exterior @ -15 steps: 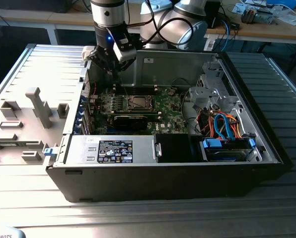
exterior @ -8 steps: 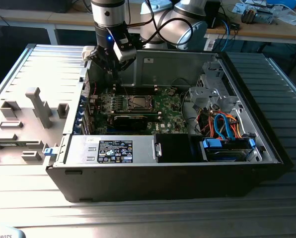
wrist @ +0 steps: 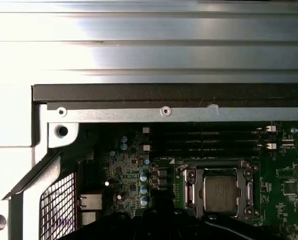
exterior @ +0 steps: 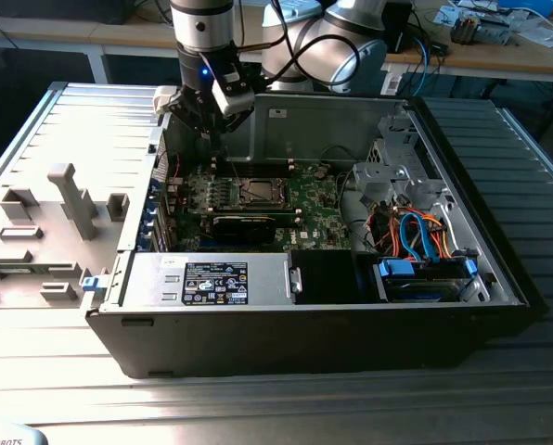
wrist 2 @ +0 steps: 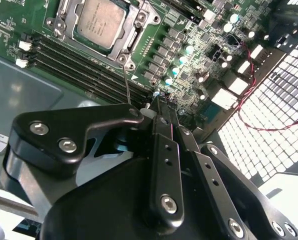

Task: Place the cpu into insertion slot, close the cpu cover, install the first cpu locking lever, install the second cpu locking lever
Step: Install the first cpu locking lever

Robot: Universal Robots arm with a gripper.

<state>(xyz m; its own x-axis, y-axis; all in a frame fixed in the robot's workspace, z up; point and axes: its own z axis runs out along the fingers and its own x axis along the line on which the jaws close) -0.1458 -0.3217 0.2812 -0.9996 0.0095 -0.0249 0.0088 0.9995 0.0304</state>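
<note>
Already the small square silver-topped cpu (wrist 2: 100, 22) sits in the metal-rimmed insertion slot (wrist: 220, 192) on the green circuit board, framed by the thin grey metal cpu cover (wrist 2: 134, 30). At the cpu's 10 o'clock in the exterior view, the black gripper (exterior: 206, 120) hovers, fingers pressed together, empty.

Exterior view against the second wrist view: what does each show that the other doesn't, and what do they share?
Exterior view alone: the whole open computer case on the ribbed metal table, the blue and orange cables, the long black expansion card, and the arm above the board. Second wrist view alone: the pincer close up, and a thin lever wire running from the socket's corner. Both share the green circuit board, with the cpu seated inside the cpu cover.
</note>
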